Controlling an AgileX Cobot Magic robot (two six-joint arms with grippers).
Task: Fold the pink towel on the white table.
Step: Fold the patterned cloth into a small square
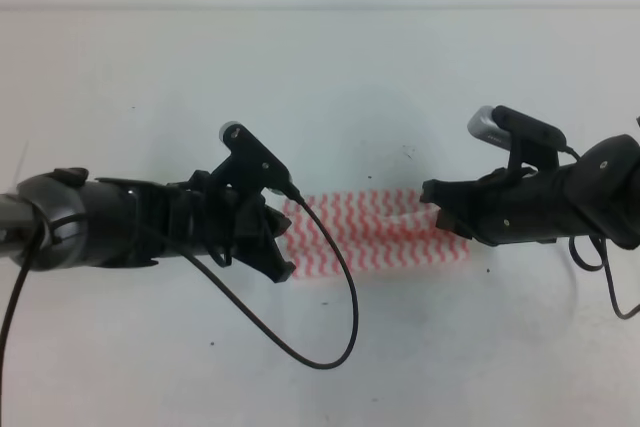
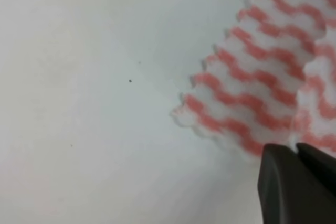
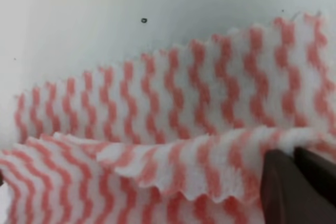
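Pink towel [image 1: 375, 230]: thin, soft cloth, likely light and limp; best taken at edges or corners. Pink-red and white wavy stripes, scalloped edge, already doubled into a strip, one layer lifted. Lies mid white table [image 1: 320, 77], between both arms. Right gripper [image 3: 299, 182]: fingers closed, pinching the raised edge. Left gripper [image 2: 298, 182]: fingers together at the towel's end; whether cloth is caught, cannot tell.
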